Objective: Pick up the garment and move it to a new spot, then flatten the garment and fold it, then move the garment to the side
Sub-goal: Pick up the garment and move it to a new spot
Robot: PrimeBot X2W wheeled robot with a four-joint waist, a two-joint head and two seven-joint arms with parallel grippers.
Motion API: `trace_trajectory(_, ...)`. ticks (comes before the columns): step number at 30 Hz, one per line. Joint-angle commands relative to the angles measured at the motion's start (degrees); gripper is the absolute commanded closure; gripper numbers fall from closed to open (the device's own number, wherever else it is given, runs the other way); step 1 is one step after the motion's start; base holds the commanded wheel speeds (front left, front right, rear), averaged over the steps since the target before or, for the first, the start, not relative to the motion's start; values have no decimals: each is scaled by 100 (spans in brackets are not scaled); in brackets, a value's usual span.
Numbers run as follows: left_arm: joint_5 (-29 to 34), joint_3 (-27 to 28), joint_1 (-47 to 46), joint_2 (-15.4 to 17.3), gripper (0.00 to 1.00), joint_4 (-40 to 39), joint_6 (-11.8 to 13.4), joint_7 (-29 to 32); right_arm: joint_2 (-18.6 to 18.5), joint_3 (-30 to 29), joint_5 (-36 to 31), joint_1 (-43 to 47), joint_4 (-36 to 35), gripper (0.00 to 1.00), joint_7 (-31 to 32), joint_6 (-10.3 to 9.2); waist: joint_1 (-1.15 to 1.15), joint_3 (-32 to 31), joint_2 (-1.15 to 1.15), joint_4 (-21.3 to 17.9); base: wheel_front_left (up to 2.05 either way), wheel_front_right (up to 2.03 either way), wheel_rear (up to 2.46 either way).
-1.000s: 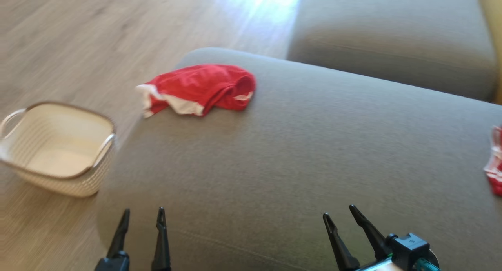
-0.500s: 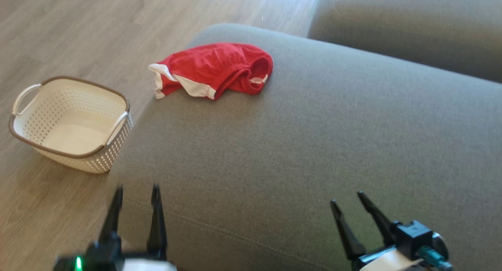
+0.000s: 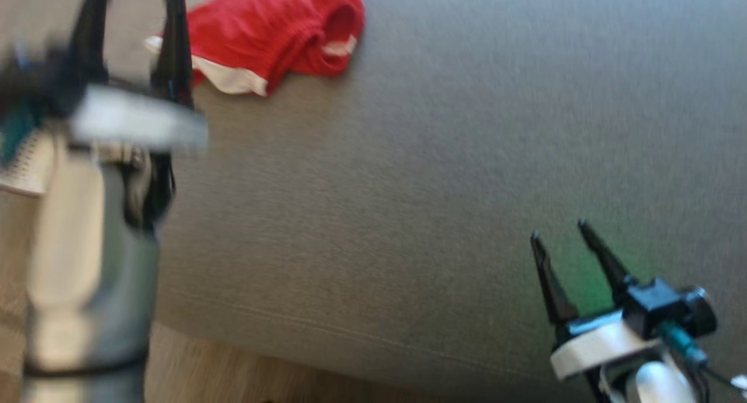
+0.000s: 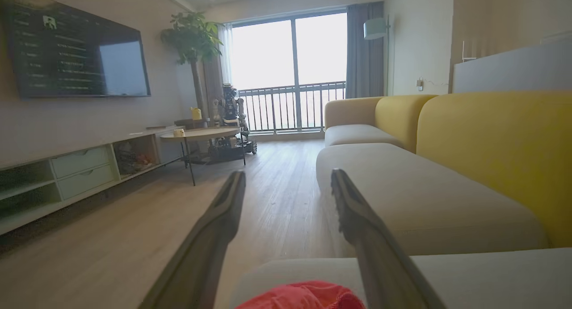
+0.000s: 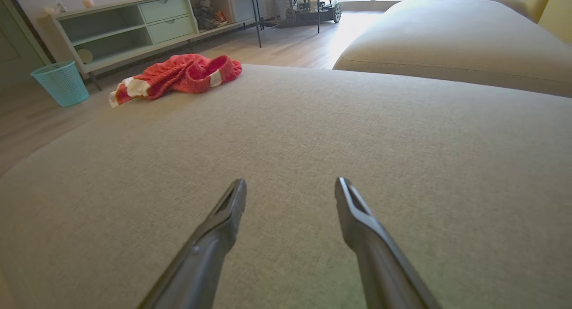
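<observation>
On grey fabric sofa cushion (image 3: 443, 158) | red white-trimmed garment (image 3: 262, 30) long axis left-right, waistband rightward | left gripper (image 4: 288, 172) spread, empty, at its left end | right gripper (image 3: 557, 228) spread, well apart

Teal bin (image 5: 61, 83) on floor beside shelf unit (image 5: 170, 20); TV (image 4: 80, 54) wall-mounted.

Garment (image 3: 274, 32) on the cushion's (image 3: 437, 158) far left.
My left gripper (image 3: 134, 6) is just beside it; my right gripper (image 3: 557, 229) well apart, near right.
</observation>
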Motion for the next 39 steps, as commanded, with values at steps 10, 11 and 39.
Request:
trace_trajectory(10,-754,131,-2494,606,0,2330,-307,1999,-123,35,-93,-674,-445,0,-55,-2,0,1387,0,-1081,0,0,0)
trace_trajectory(11,-783,124,-2626,683,0,2583,-314,2181,-121,26,-89,-723,-474,0,-55,-2,0,1458,0,-1145,0,0,0)
trace_trajectory(39,-946,-309,-3320,1131,100,5265,-359,2236,-89,61,48,-1140,-893,0,-55,-2,0,1951,0,-1503,0,0,0)
